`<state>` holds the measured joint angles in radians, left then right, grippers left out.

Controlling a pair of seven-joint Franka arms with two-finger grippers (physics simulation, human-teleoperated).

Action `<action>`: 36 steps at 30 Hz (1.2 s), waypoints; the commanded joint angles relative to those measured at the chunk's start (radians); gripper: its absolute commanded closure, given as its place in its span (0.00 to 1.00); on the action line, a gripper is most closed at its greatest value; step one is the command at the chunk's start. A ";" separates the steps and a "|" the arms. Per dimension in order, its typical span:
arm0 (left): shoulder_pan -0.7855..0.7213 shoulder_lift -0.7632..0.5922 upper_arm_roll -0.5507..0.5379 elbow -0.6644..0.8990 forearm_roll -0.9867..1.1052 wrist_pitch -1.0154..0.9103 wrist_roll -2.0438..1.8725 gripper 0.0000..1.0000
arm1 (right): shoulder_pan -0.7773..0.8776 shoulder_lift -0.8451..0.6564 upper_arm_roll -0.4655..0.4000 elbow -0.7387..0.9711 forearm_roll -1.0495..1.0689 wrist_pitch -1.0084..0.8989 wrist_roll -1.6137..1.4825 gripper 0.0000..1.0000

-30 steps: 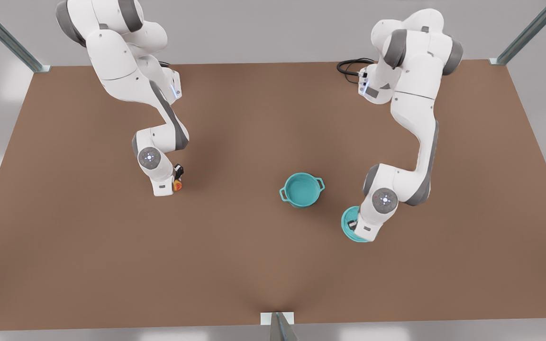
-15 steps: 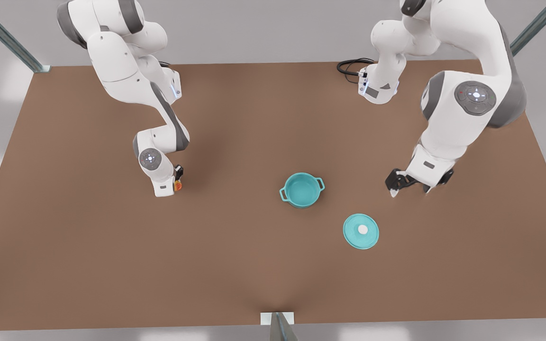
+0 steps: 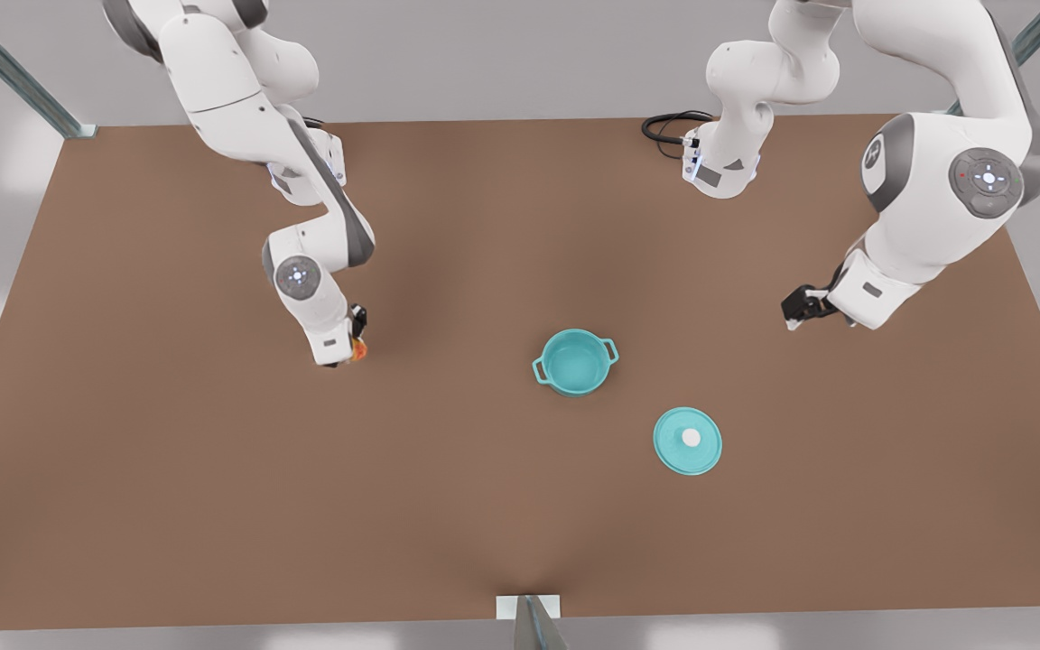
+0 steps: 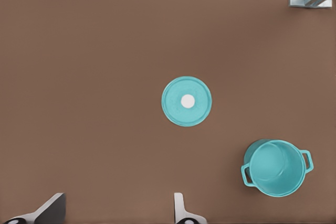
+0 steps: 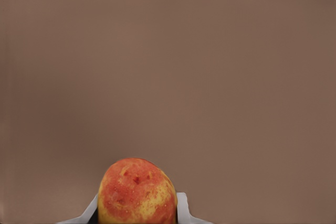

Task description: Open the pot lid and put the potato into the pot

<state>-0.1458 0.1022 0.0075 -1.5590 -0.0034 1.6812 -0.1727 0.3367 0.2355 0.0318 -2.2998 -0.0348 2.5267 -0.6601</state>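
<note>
1. Front view: The pot lid (image 3: 688,440) lies flat on the tabletop (image 3: 448,506), knob up, near the pot (image 3: 575,361) but clear of it. The pot stands open. The left gripper (image 3: 797,311), at the front view's right, has released the lid within the last second and has withdrawn up and away from it. The right gripper (image 3: 357,346), at the front view's left, has shifted slightly with the potato (image 3: 359,350) and remains well apart from the pot.

2. Left wrist view: The lid (image 4: 187,101) and the open pot (image 4: 276,167) are both visible from above, not touching. The two fingertips (image 4: 180,205) stand wide apart with nothing between them.

3. Right wrist view: The potato (image 5: 137,191) sits clamped between the fingers (image 5: 182,206), with bare tabletop beyond it.

4. Assessment: Lid removal appears complete. The remaining step is judged to be carrying the potato over the pot opening and releasing it.
</note>
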 commanded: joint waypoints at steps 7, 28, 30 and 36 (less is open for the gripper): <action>0.014 -0.001 0.000 0.001 -0.001 -0.005 0.157 0.00 | 0.008 0.028 0.123 0.132 0.039 -0.023 0.057 0.49; 0.014 0.001 0.000 0.001 -0.001 -0.005 0.156 0.00 | 0.318 0.488 0.183 0.769 0.177 -0.002 0.355 0.49; 0.014 -0.001 -0.006 0.001 -0.013 -0.005 0.153 0.00 | 0.352 0.565 0.181 0.859 0.176 0.006 0.392 0.49; 0.008 0.047 -0.006 0.074 -0.036 -0.038 0.157 0.00 | 0.386 0.711 0.169 1.022 0.174 0.052 0.427 0.47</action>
<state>-0.1385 0.1484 0.0016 -1.4875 -0.0320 1.6690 -0.0366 0.7211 0.9339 0.2013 -1.2928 0.1433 2.5489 -0.4075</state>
